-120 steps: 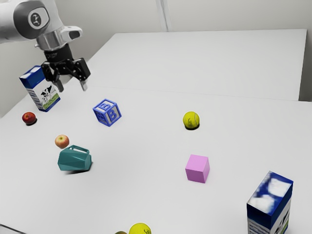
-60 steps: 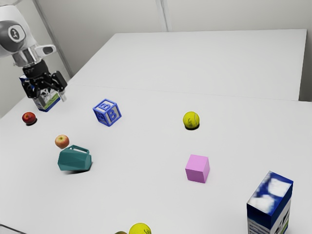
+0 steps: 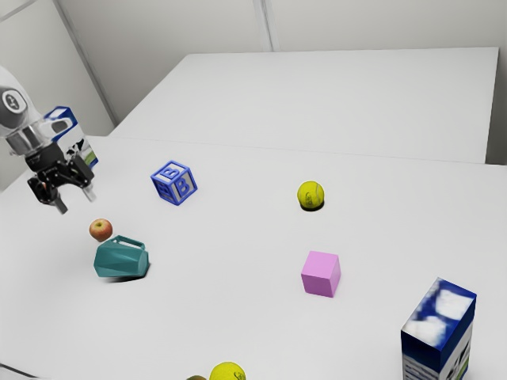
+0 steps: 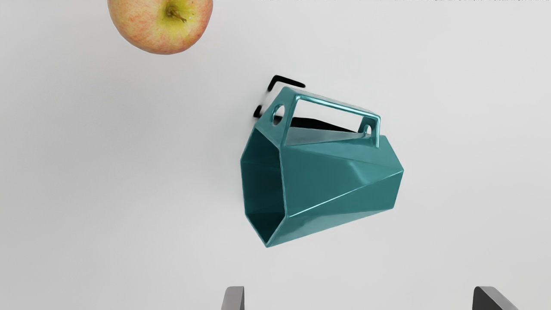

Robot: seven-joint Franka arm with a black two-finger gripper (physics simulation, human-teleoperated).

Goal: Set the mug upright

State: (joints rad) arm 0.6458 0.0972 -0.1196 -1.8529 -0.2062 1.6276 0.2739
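Note:
My gripper hangs above the table at the exterior view's left, up and to the left of the teal mug. The mug lies on its side, its handle raised along the upper side. In the wrist view the mug shows its hollow mouth at one end and its closed base at the other. The fingertips of the gripper stand wide apart with nothing between them, and the mug is ahead of them, untouched.
An apple rests close beside the mug. Beyond are a blue letter block and a milk carton. Farther right are a tennis ball, a pink cube and another carton; a second ball lies at the near edge.
My arm has moved toward the exterior view's left and come down, now covering the spot where the red apple was seen. The mug and the other objects have kept their places.

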